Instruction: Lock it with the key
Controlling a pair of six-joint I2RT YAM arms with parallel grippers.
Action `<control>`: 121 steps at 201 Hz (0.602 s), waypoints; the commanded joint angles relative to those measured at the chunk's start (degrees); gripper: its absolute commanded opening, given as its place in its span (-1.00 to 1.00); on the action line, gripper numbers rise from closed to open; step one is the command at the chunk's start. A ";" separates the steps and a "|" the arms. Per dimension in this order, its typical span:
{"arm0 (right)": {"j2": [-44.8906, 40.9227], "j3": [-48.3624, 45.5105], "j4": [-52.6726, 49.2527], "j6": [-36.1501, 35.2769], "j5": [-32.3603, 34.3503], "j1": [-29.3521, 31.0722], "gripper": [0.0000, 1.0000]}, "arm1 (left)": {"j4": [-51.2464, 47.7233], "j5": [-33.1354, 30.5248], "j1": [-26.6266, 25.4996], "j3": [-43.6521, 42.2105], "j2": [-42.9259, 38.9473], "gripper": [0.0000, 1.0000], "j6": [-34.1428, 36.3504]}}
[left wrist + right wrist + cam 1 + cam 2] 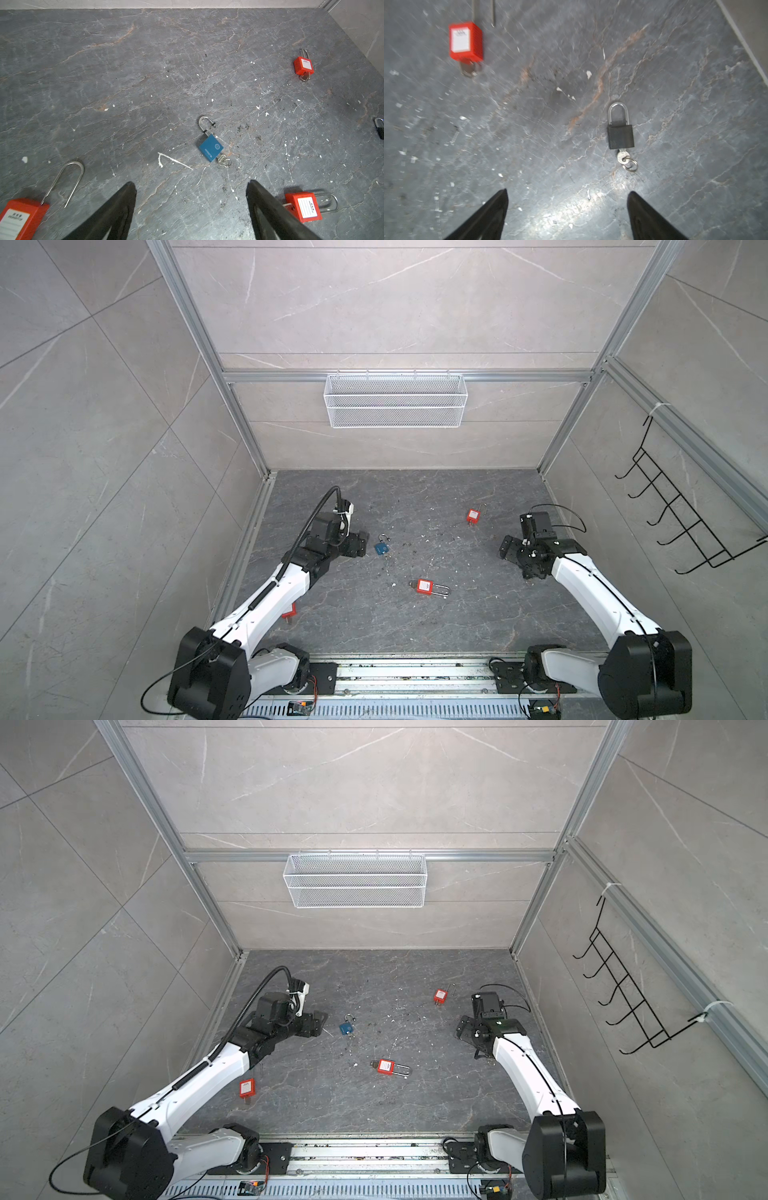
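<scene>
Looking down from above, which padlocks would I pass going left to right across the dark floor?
In a top view: near red padlock → blue padlock → long-shackle red padlock → far red padlock.

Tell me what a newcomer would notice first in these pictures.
Colour on the dark table: a blue padlock, shackle open and key inserted, lies before the open left gripper, with three red padlocks spread around. A black padlock with its key lies before the open right gripper.
</scene>
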 commanded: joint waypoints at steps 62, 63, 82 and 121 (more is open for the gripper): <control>10.89 1.06 0.69 -5.45 -6.58 -10.61 0.48 | -1.34 2.30 -0.97 9.28 9.42 0.68 0.30; 10.94 1.08 0.72 -5.59 -6.67 -10.74 0.48 | -1.36 2.35 -0.98 9.33 9.48 0.68 0.26; 12.30 1.47 1.19 -7.91 -7.37 -12.62 0.46 | -1.58 2.32 -1.17 10.35 10.70 0.67 0.55; 15.52 2.49 1.99 -11.29 -9.07 -17.61 0.41 | -2.26 2.14 -1.17 12.44 12.31 0.67 0.48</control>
